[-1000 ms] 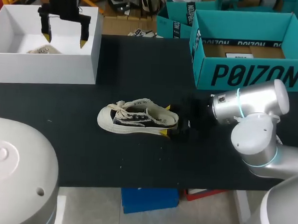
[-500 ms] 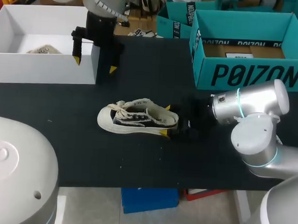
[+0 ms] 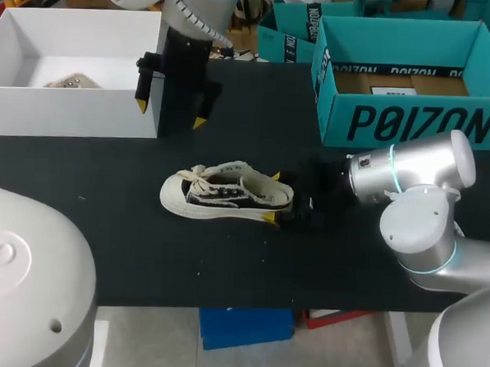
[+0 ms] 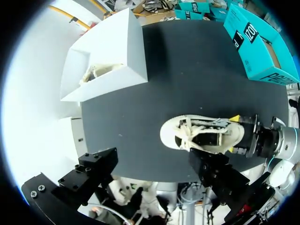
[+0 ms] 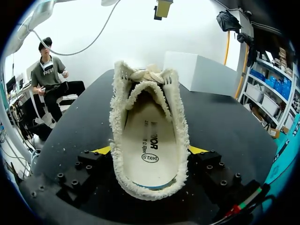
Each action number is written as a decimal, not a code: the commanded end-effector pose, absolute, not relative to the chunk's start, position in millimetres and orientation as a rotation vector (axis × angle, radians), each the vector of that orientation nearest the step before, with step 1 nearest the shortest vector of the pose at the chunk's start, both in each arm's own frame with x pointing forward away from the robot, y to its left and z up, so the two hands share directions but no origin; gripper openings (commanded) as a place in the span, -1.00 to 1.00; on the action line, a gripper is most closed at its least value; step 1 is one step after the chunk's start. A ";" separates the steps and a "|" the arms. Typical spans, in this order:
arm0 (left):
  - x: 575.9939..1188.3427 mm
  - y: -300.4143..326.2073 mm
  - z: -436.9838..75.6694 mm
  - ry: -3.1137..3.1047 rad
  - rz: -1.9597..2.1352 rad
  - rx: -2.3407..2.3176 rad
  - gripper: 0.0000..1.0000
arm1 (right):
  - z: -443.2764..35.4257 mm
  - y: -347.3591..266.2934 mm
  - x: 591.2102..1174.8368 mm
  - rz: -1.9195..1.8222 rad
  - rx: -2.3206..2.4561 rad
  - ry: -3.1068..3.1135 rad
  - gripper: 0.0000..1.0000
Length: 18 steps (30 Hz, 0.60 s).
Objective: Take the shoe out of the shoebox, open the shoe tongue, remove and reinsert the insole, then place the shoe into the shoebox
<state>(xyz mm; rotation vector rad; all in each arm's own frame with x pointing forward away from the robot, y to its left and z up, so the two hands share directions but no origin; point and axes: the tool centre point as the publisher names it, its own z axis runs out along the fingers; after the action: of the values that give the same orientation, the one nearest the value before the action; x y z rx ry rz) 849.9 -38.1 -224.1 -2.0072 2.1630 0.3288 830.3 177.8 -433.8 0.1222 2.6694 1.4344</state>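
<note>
Currently, the black surface carries all items. White shoebox: open top, just beside the left hand on its outer side; a second pale shoe lies inside. Teal box: beyond the right hand, well apart, not involved.

Shoe: out of the box, upright on its sole on the surface, heel between the right hand's fingers, below and well apart from the left hand.

Right hand: low at the surface, fingers closed onto both sides of the heel, a firm hold. Left hand: raised above the surface, fingers spread wide, nothing held.

Insole: seen through the shoe opening, lying flat inside.

Progress, judged: step 1 (shoe out) done. Tongue looks bunched under tied laces at the front, so prob. not yet opened. Insole is in place; cannot tell whether it has been out and back. Return to shoebox outstanding. Est. early stage.

Orientation: long axis runs straight out from the right hand. Toe points away from it, towards the robot's left side; heel end faces the right wrist.
</note>
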 end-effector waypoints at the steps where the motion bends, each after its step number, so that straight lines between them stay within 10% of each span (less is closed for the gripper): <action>1: 854.3 -34.9 -225.0 2.144 0.340 -2.031 1.00 | -434.8 180.4 831.1 1.429 0.126 2.672 -1.00; 18: 841.1 -89.0 -243.2 2.128 0.408 -2.060 1.00 | -434.8 180.4 831.1 1.429 0.126 2.672 -1.00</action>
<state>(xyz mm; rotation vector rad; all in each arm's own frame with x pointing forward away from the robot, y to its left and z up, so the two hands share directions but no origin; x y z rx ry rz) 842.3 -72.5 -236.8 -2.0860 2.1415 0.3615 830.3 177.8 -433.8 0.1221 2.6694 1.4344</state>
